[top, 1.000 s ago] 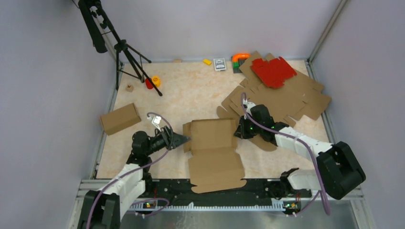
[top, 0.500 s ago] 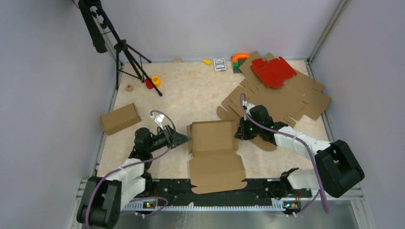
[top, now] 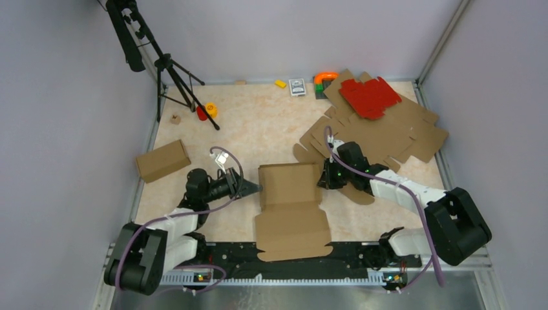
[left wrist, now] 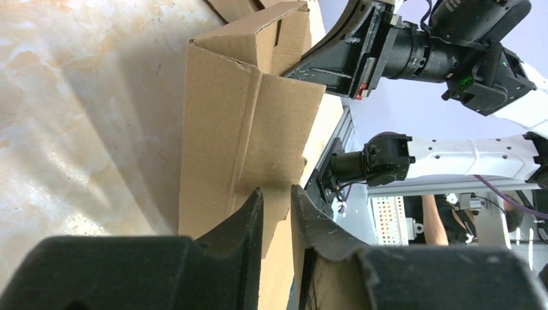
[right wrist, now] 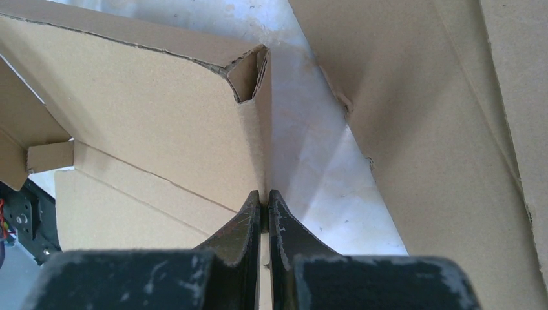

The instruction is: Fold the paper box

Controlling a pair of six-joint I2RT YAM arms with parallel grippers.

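The paper box (top: pixel 289 194), plain brown cardboard, lies half folded at the table's middle, with its lid flap spread toward the near edge. My left gripper (top: pixel 257 188) lies low at the box's left wall. In the left wrist view the jaws (left wrist: pixel 276 197) stand a narrow gap apart with the upright left wall's (left wrist: pixel 245 116) lower edge between them. My right gripper (top: pixel 322 179) is at the box's right wall. In the right wrist view it (right wrist: pixel 265 197) is shut on the thin edge of that folded wall (right wrist: pixel 255 116).
A finished small brown box (top: pixel 162 160) sits at the left. A pile of flat cardboard sheets (top: pixel 394 139) with a red die-cut sheet (top: pixel 369 97) lies at the back right. A tripod (top: pixel 171 68) stands at the back left. Small items (top: pixel 296 87) line the far edge.
My left gripper has moved right and slightly away from me against the box's left side. The left flaps that stuck outward now stand upright. The right gripper has stayed put.
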